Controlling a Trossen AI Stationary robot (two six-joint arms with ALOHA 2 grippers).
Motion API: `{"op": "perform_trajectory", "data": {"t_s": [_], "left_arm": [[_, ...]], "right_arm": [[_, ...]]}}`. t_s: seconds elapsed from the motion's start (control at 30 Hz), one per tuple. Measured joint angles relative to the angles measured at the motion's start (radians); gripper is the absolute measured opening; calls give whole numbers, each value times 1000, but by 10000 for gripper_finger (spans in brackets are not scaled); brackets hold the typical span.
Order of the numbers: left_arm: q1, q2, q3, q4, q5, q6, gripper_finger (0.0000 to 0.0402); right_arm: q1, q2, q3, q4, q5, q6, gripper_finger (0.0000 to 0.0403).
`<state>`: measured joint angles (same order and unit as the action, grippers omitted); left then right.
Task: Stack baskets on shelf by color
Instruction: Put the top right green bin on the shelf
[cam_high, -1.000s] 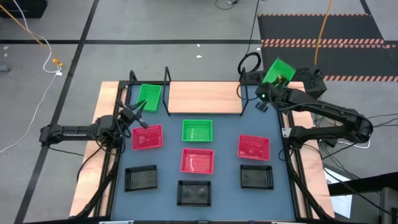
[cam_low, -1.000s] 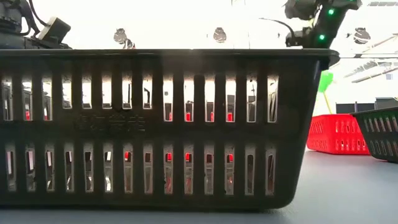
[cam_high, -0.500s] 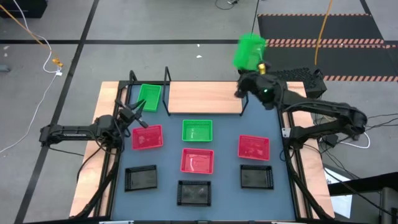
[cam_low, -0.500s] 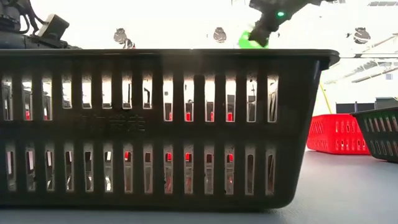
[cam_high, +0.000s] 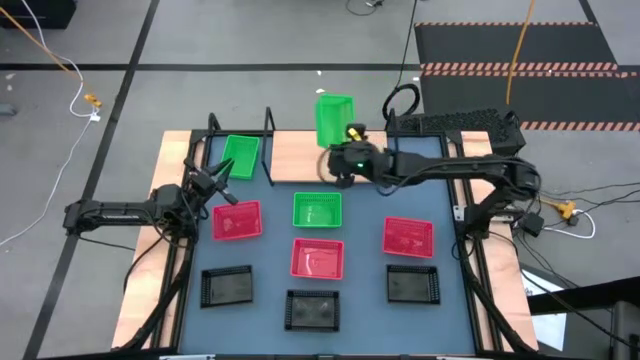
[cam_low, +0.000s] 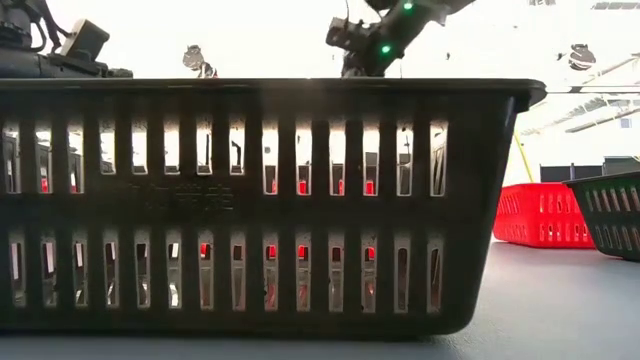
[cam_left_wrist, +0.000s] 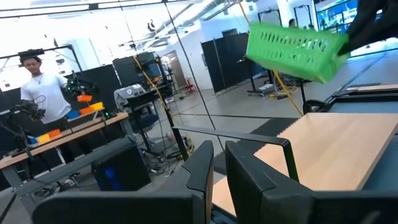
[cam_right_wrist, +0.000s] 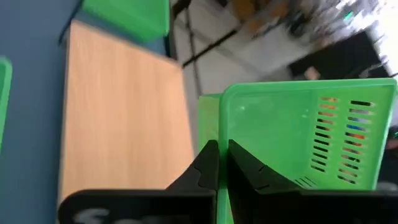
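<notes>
- Fingers of the right gripper (cam_right_wrist: 217, 163) are pinched shut on the rim of a green basket (cam_high: 335, 118), so that arm is carrying it in the air over the far edge of the shelf (cam_high: 300, 158).
- Left gripper (cam_high: 222, 183) sits at the shelf's left end, just beside the green basket on the tabletop (cam_high: 240, 155) and right above a pink-red basket (cam_high: 236, 221). Its fingers look nearly closed in the left wrist view, with nothing between them.
- The relation that matters: the carried basket is off to the right of that green one, with bare wood board and a black frame upright between them. The target is the shelf board, right by the right gripper.
- Long axis of the held basket looks to run roughly front to back, about the same way as the one left of the shelf. It hangs tilted in the left wrist view, so it'll probably need levelling before it's set down.
- Right arm is nearer the target, and it has the load.
- Another green basket (cam_high: 317, 210) is still on the blue-grey tabletop, along with two more pink-red ones (cam_high: 318, 258) (cam_high: 408, 236) and three black baskets (cam_high: 227, 286) (cam_high: 313, 308) (cam_high: 413, 284) along the near edge.
</notes>
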<state>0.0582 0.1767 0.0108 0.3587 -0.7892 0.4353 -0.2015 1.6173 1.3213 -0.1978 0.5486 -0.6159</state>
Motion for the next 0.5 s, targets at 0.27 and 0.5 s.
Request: {"op": "perform_trajectory", "data": {"t_s": [0.27, 0.5], "left_arm": [[0, 0, 0, -43, 0, -45, 47], [0, 0, 0, -44, 0, -41, 47]], "right_arm": [[-42, 116, 226, -514, -111, 270, 2], [-73, 159, 226, -715, -160, 372, 2]]}}
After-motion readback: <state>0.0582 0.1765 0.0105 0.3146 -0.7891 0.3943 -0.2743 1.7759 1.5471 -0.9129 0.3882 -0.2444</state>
